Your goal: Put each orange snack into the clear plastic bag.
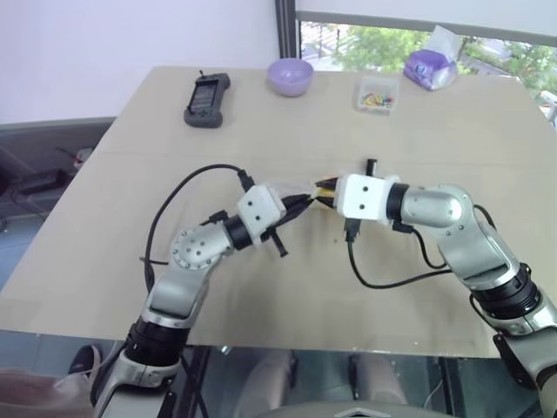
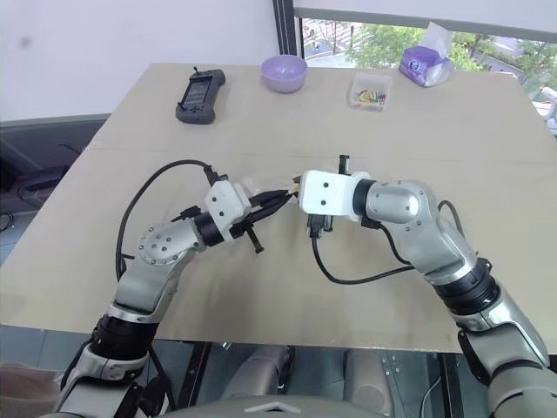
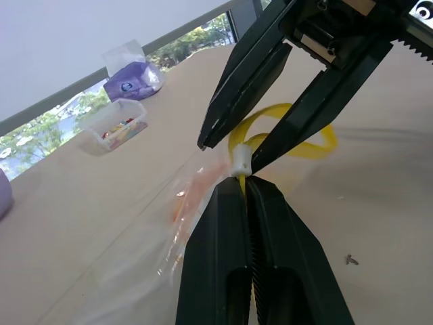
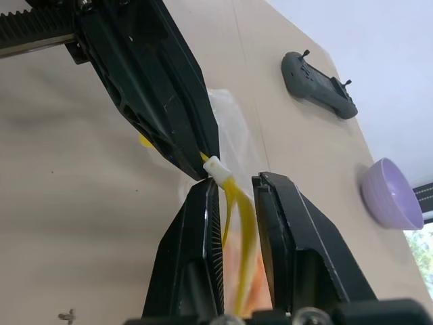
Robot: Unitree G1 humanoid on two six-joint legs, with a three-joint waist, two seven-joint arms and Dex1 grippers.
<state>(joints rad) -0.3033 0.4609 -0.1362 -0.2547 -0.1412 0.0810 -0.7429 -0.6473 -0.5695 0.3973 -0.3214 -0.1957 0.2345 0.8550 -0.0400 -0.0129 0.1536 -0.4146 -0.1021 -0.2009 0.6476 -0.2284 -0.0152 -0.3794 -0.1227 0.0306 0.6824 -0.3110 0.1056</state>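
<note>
While the left gripper (image 3: 247, 177), fingers pressed together, pinches the clear plastic bag's (image 3: 152, 237) yellow strip (image 4: 233, 203) above the worktop (image 1: 261, 122), right gripper (image 4: 237, 186) fingers bracket it slightly spread; limp, slippery film, best taken at that stiffer strip.

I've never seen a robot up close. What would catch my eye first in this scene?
Mid-table, the left gripper and right gripper meet tip to tip over the clear plastic bag. The left is clamped on its yellow strip by a small white slider, with something orange showing inside. At the far edge stand a purple bowl and a black handheld controller.
</note>
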